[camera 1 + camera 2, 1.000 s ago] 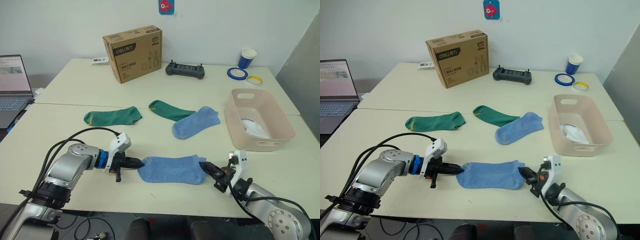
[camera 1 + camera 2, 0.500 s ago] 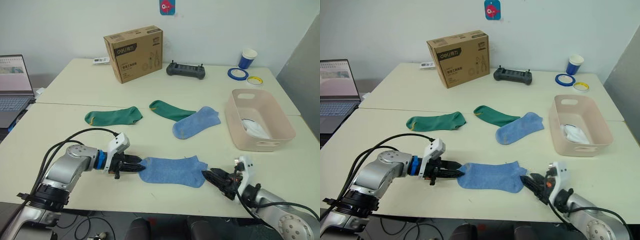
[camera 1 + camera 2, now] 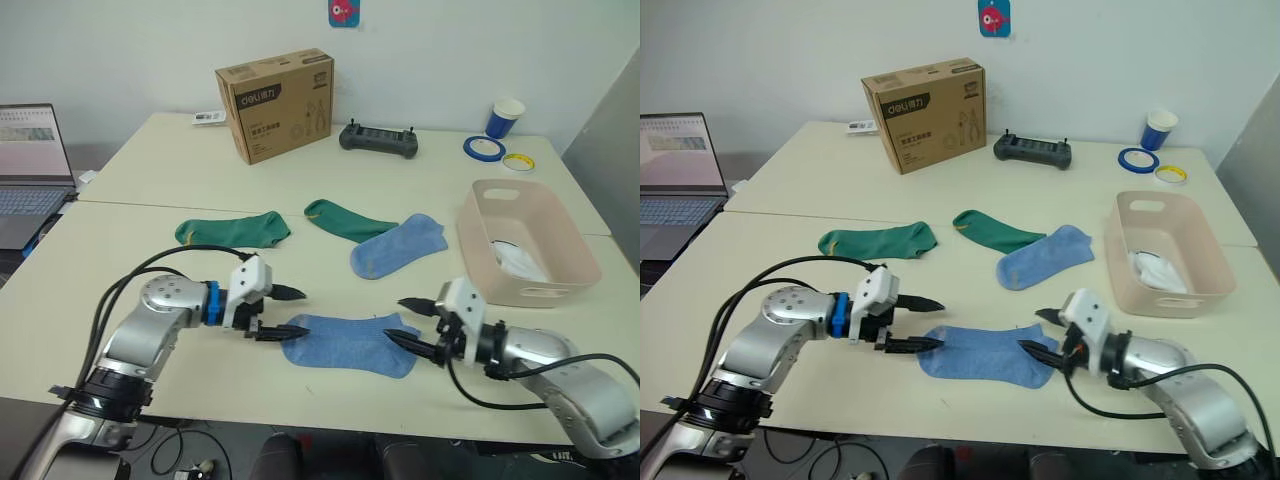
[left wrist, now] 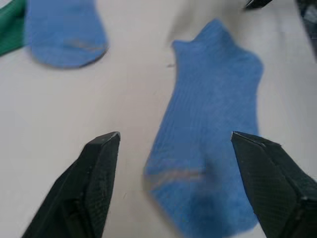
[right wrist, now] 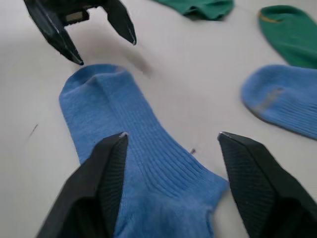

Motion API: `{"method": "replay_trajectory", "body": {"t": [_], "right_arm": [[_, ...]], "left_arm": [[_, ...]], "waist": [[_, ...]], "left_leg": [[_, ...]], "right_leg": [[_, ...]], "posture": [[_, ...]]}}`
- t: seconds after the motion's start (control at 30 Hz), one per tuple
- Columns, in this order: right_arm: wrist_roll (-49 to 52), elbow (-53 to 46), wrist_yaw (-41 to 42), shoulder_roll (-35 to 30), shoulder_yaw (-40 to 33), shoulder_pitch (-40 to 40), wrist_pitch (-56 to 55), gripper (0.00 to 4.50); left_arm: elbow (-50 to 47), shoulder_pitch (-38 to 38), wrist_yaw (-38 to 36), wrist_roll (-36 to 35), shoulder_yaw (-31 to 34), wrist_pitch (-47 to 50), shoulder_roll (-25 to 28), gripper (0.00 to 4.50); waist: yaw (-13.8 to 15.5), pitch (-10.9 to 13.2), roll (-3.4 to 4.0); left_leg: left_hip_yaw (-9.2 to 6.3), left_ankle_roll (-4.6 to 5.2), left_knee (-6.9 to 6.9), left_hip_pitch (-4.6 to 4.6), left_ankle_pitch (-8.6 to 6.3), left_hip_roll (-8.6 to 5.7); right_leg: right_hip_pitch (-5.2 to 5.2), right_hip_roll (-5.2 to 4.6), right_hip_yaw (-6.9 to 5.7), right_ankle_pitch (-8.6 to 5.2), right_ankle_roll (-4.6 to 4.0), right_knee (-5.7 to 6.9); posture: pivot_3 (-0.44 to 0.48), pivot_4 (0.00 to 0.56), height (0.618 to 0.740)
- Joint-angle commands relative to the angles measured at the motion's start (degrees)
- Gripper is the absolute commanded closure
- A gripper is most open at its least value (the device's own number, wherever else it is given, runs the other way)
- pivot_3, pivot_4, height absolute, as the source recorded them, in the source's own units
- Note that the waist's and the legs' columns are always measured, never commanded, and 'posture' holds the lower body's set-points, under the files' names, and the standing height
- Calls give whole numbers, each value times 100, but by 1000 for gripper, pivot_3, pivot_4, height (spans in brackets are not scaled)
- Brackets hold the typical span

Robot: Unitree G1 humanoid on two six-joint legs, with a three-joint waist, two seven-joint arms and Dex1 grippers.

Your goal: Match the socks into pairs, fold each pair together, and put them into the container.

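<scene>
Starting at the far left, an open laptop (image 3: 25,170) sits at the desk (image 3: 130,270) edge, then a brown cardboard box (image 3: 276,104) printed "deli". One dark green sock (image 3: 233,229) lies flat, with a second green sock (image 3: 345,219) further right, its end tucked under a light blue sock (image 3: 398,245). Nearer the front edge lies another light blue sock (image 3: 349,343), so four socks are spread on the desk: two green, two blue. The left gripper (image 3: 290,313) hovers at that near sock's left end, jaws spread wide and holding nothing; the right gripper (image 3: 408,324) is at its right end, jaws likewise wide apart and empty. A black controller (image 3: 378,140) rests at the back. The pale pink container (image 3: 528,240) stands at right with something white (image 3: 517,262) inside. Behind it are one blue paper cup (image 3: 507,116) and two tape rolls (image 3: 494,150).
</scene>
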Motion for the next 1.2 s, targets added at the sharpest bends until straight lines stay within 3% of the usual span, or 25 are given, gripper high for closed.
{"method": "replay_trajectory", "body": {"t": [0.03,0.17,0.2,0.27,0.73,0.97,1.07,1.13,1.2], "right_arm": [[-300,279,155,82,168,-183,-311,2767],[-610,666,296,51,275,-48,-558,4292],[-681,720,329,24,279,-1,-629,4500],[-719,784,371,3,201,104,-676,4500],[-635,644,528,-272,-431,884,-937,4500],[506,-237,386,-33,-1167,873,-150,4500],[605,-398,-9,74,-1593,808,22,3923],[496,-349,-246,170,-1648,761,24,3296],[369,-276,-423,283,-1591,716,-20,2595]], "left_arm": [[-371,170,-33,172,-305,-171,-76,2371],[-37,226,199,685,-525,-570,-128,3739],[41,239,198,780,-559,-679,-107,4050],[178,248,306,854,-528,-664,-122,4468],[411,193,68,486,-84,-450,245,4468],[300,15,238,-88,270,100,-99,4468],[627,-275,555,-208,528,277,-324,4500],[916,-502,775,-160,592,169,-561,4500],[1055,-702,848,-147,558,157,-781,4127]], "waist": [[19,0,0],[48,0,0],[49,0,0],[49,0,0],[48,-1,0],[50,0,1],[50,0,0],[55,0,0],[54,0,0]], "left_leg": [[2,0,0,-1,0,0],[-1,0,0,1,0,1],[-1,0,0,1,0,1],[-1,0,1,5,0,0],[-2,0,33,13,0,0],[-4,0,35,10,0,1],[-10,0,42,8,0,1],[-10,0,45,8,0,0],[-8,0,46,8,0,-2]], "right_leg": [[-1,-1,2,0,1,0],[-1,1,-1,-1,0,1],[-1,1,-2,-1,0,1],[1,2,-1,0,1,5],[23,-2,-1,8,9,9],[22,-2,-3,10,13,12],[23,1,-5,13,18,13],[25,0,-5,15,19,12],[25,0,-3,15,21,12]], "posture": [[0,150,740],[0,150,740],[0,150,740],[0,150,740],[0,150,740],[0,150,740],[0,150,740],[0,150,740],[0,150,740]]}}
